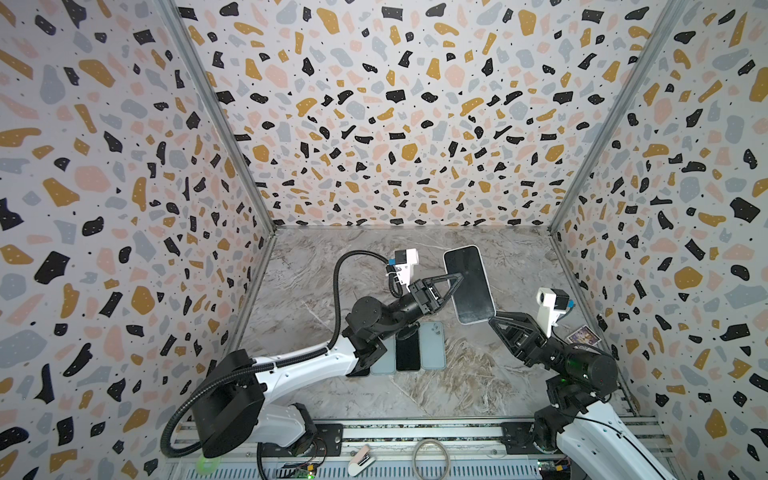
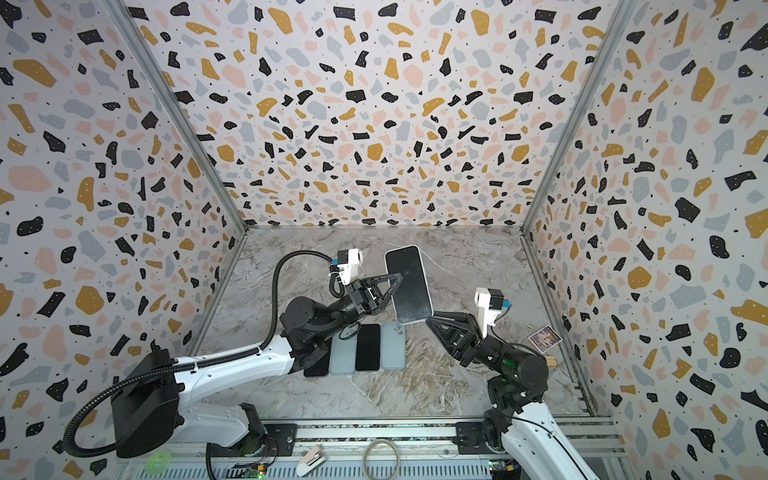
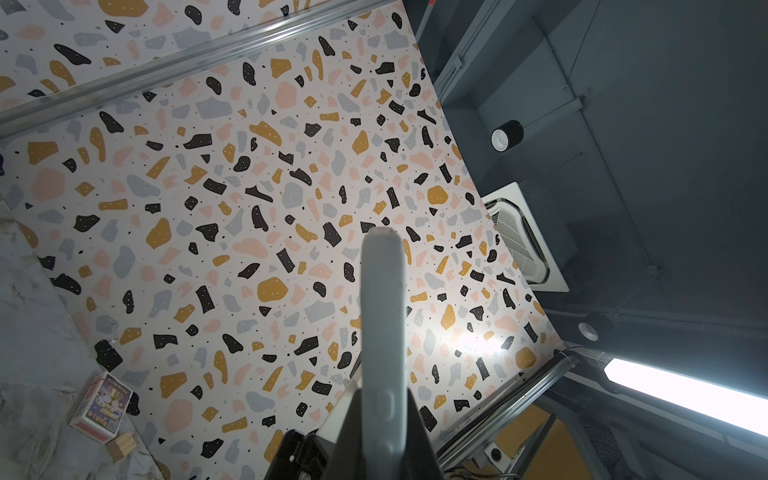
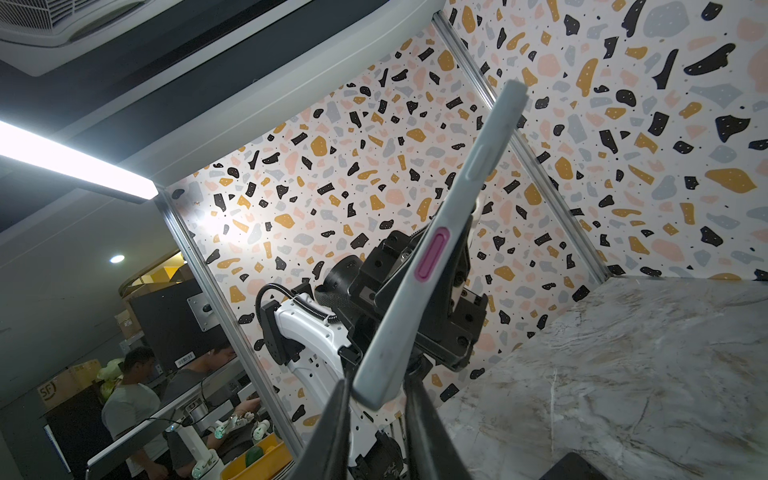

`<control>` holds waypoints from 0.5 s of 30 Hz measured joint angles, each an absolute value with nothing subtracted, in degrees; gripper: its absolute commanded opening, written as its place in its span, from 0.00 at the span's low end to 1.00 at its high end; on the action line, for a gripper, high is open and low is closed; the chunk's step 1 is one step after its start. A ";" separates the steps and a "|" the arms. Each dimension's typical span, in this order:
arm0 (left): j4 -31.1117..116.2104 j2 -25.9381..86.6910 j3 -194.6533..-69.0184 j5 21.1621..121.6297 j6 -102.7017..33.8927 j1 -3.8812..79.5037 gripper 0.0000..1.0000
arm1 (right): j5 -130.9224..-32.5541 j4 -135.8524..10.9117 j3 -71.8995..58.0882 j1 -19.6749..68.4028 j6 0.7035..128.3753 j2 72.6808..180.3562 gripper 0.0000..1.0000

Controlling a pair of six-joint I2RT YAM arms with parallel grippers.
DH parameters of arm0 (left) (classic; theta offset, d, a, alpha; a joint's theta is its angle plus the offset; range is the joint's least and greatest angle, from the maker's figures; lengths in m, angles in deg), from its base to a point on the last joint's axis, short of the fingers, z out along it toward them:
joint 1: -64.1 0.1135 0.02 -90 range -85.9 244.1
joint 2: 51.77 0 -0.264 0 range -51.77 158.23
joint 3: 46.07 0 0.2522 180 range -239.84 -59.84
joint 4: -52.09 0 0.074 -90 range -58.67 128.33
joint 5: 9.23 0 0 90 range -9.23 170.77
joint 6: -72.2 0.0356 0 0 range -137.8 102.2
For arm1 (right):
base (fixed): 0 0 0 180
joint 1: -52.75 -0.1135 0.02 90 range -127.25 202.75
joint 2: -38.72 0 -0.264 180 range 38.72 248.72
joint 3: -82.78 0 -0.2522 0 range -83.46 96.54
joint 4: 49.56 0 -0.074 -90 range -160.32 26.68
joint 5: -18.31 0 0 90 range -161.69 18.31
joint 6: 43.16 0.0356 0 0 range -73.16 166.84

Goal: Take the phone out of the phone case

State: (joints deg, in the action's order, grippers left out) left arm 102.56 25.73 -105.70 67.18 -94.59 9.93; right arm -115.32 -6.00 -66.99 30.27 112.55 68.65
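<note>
The phone (image 1: 471, 286) (image 2: 411, 286), dark screen up, sits inside a pale grey phone case (image 3: 382, 316) (image 4: 440, 245) and hangs tilted above the table. My left gripper (image 1: 456, 277) (image 2: 398, 277) (image 3: 383, 419) is shut on its long left edge, one finger on the screen and one under the back. My right gripper (image 1: 493, 320) (image 2: 431, 319) (image 4: 376, 395) stands at the near corner. Its jaws are narrowly apart and straddle that corner, close against both faces. The case has a pink side button (image 4: 432, 253).
On the marble table (image 1: 465, 386) under the left arm lie a black phone (image 1: 408, 351) and pale blue cases (image 1: 432, 347). A small card box (image 1: 584, 334) (image 3: 102, 405) and a wooden block (image 2: 550, 360) (image 3: 120, 444) sit by the right wall.
</note>
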 measured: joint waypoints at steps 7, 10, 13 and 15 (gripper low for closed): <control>102.45 25.71 -105.70 67.36 -93.70 9.93 0.00 | -115.17 -5.91 -66.44 30.27 112.64 68.72 0.27; 102.47 25.71 -105.70 67.58 -93.61 9.93 0.00 | -115.15 -5.96 -66.44 30.27 112.71 68.80 0.24; 102.45 25.71 -105.70 67.60 -93.46 9.93 0.00 | -115.00 -5.83 -66.44 30.27 113.12 69.24 0.19; 102.45 25.71 -105.70 67.66 -93.39 9.93 0.00 | -114.95 -5.54 -66.44 30.27 113.49 69.59 0.17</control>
State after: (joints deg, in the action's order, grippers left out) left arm 102.45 25.71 -105.70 67.66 -93.39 9.93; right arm -114.95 -5.54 -66.44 30.27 113.49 69.59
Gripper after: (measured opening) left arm 0.118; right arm 0.183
